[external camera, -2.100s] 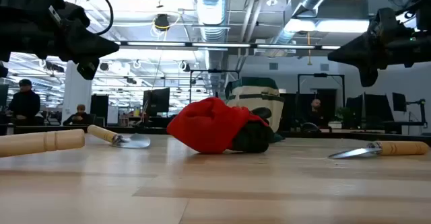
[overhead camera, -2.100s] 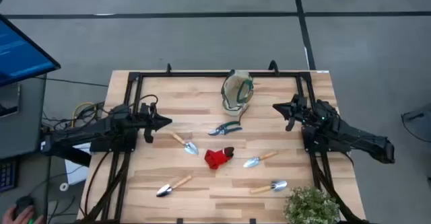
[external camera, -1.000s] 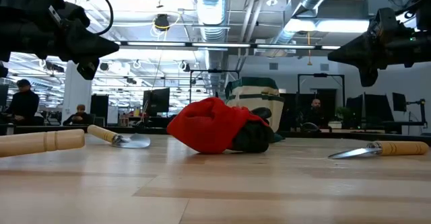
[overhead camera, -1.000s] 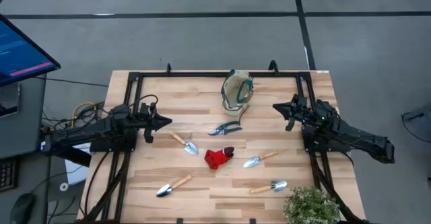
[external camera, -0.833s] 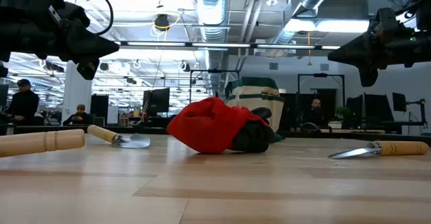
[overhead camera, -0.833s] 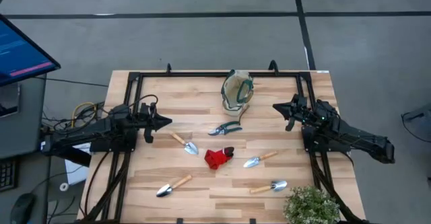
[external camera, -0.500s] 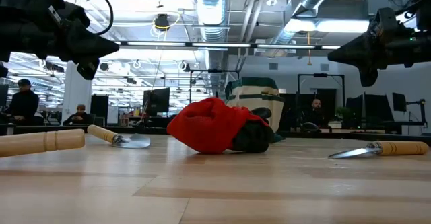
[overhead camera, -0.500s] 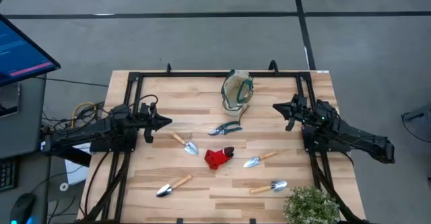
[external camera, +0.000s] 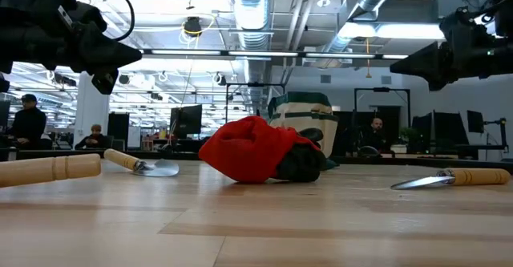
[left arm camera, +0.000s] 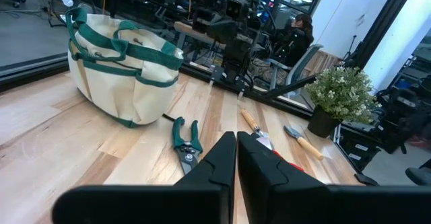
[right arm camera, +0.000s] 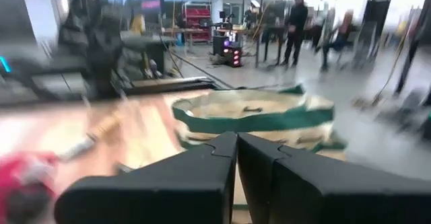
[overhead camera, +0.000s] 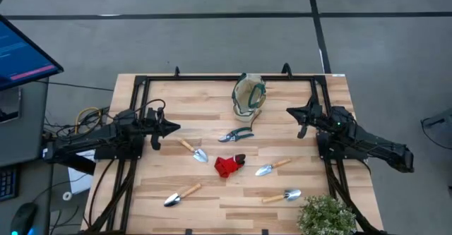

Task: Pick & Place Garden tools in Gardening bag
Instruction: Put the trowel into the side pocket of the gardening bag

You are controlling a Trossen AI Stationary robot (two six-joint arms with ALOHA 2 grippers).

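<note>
Nothing bagged yet: every tool lay loose on the table.

We held the left gripper (overhead camera: 174,128) and right gripper (overhead camera: 290,112) pinched shut, empty, above the wood. The shears (overhead camera: 236,135), glove (overhead camera: 227,166) and trowels lay outside the gardening bag (overhead camera: 248,96). Only our left wrist view showed the bag's pockets (left arm camera: 138,76).

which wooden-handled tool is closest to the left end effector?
The trowel just left of the red glove; it lies nearest the left end effector. The other three sit farther toward the table's front and right.
</note>
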